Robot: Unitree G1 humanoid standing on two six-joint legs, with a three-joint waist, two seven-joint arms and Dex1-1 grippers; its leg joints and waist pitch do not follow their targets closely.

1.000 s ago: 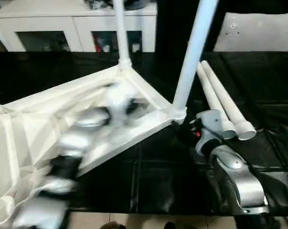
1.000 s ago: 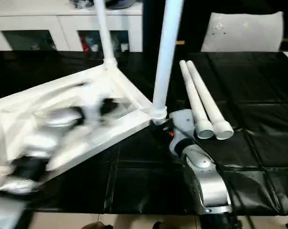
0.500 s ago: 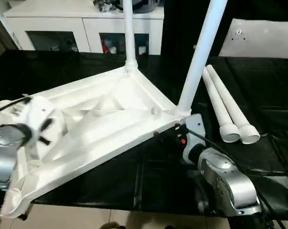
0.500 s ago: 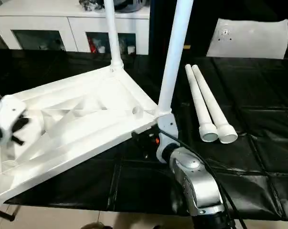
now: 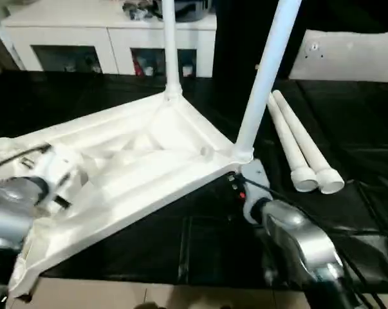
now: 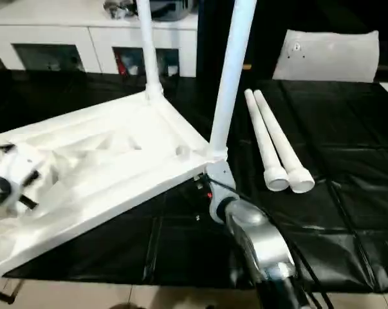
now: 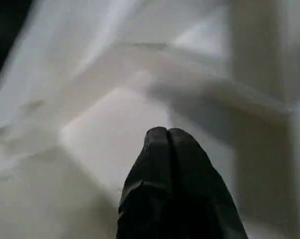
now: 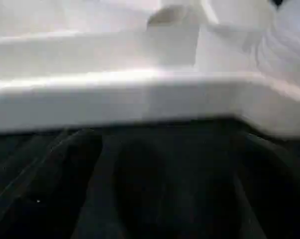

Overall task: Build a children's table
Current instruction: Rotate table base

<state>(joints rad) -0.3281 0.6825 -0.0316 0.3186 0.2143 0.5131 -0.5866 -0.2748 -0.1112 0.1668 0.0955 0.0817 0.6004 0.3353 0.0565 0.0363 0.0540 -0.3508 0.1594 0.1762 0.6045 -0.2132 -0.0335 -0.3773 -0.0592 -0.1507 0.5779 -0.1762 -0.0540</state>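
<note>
The children's table's white tabletop point(image 5: 142, 161) lies upside down and tilted on the black work table, ribbed underside up. Two white legs stand in its sockets, one at the far corner point(image 5: 170, 45) and one at the right corner point(image 5: 264, 77). Two loose legs point(image 5: 296, 145) lie side by side to the right. My left gripper point(image 7: 167, 133) is shut with nothing between its fingers, hovering over the ribbed underside near the tabletop's left end. My right gripper point(image 5: 237, 187) is open at the rim point(image 8: 140, 94) just below the right corner socket.
The black-covered work table point(image 5: 348, 116) extends right and back. Its front edge point(image 5: 181, 286) runs close below the tabletop. A white glass-door cabinet point(image 5: 110, 38) stands behind, and a white panel point(image 5: 348, 55) leans at the back right.
My left arm has pulled back from the middle of the tabletop to its left end, and its fingers have closed. The right arm stays at the right corner. The camera shifted.
</note>
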